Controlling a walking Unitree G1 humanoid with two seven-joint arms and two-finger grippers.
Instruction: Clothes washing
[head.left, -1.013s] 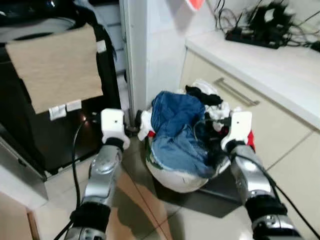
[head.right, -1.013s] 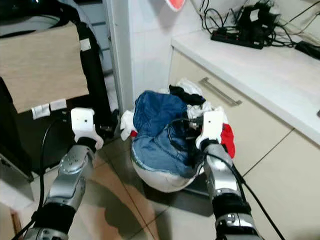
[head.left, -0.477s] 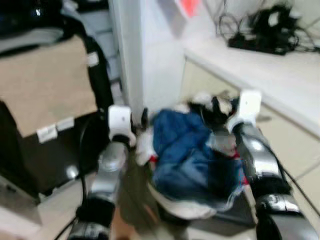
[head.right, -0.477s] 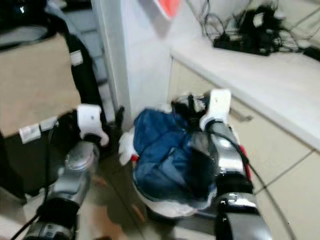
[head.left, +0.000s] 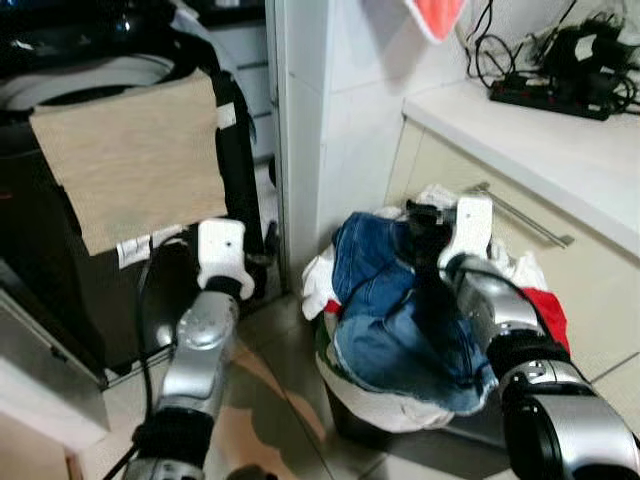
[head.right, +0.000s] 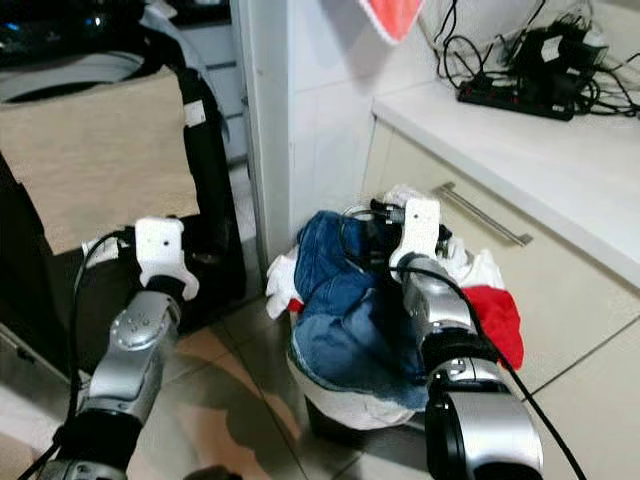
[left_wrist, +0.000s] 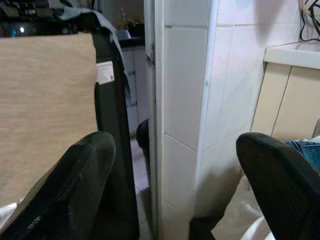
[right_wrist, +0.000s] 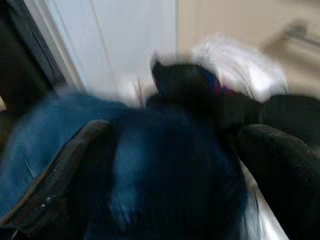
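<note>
The right tool (right_wrist: 170, 165) hangs directly over the laundry pile, fingers (right_wrist: 280, 165) spread wide with the blue jeans (head.left: 400, 300) filling the gap beneath them. This stance suits a shallow-angle grab: the denim lies uppermost and bulkiest, so it is the likely first item to lift. The wrist picture is blurred, so contact with the cloth cannot be confirmed.

The left tool (left_wrist: 170, 180) is held off to the side of the pile, fingers (left_wrist: 75, 185) also spread and holding nothing. It points at the tiled wall corner (left_wrist: 182, 100), with the dark washing machine (head.left: 60, 250) on its far side from the pile. Judged from this, it waits clear of the working arm.

The jeans sit heaped in a white laundry basket (head.left: 385, 405) on the floor, below the right tool, with white garments (head.left: 315, 285), a black garment (head.right: 385, 215) and a red garment (head.right: 495, 315) around them. The basket stands against the cabinet front (head.right: 560, 290), just beyond the right tool.

A tan cloth (head.left: 130, 155) hangs over the machine. Farther off, the worktop (head.right: 540, 145) carries a power strip (head.right: 520, 95) and cables.
</note>
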